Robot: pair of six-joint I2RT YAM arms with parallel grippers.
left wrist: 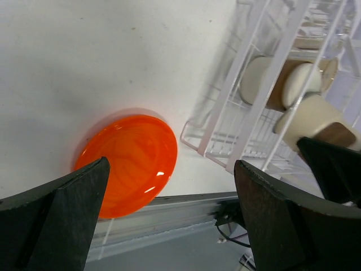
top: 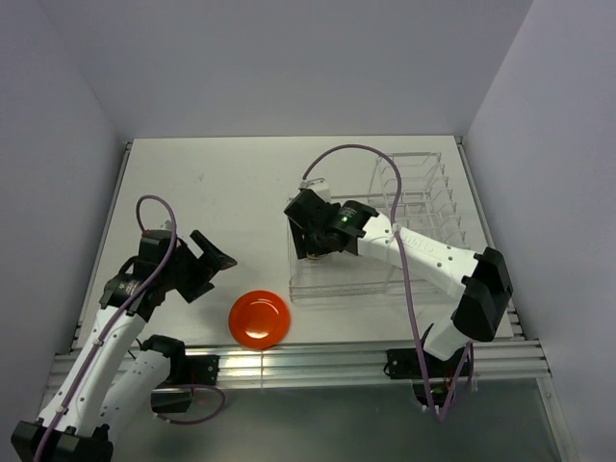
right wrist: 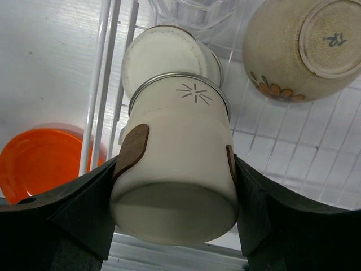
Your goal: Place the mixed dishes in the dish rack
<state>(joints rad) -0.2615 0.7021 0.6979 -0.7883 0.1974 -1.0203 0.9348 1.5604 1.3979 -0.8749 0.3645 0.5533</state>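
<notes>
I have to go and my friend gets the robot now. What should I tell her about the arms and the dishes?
Left gripper: open and empty, near the plate but not touching it.
Right gripper: shut on a cup, in the dish rack basket.
Done: bowl upside down, glass and second cup are in the rack.
Left: let go of the cup, then load the plate, which lies on the table beside the rack.

Inside dish rack [right wrist: 104,84]: cream cup [right wrist: 175,141] clamped in right gripper [right wrist: 176,175], second cup [right wrist: 161,53] just beyond, bowl [right wrist: 299,48] overturned upper right. Outside, lower left: orange plate [right wrist: 39,164].
</notes>
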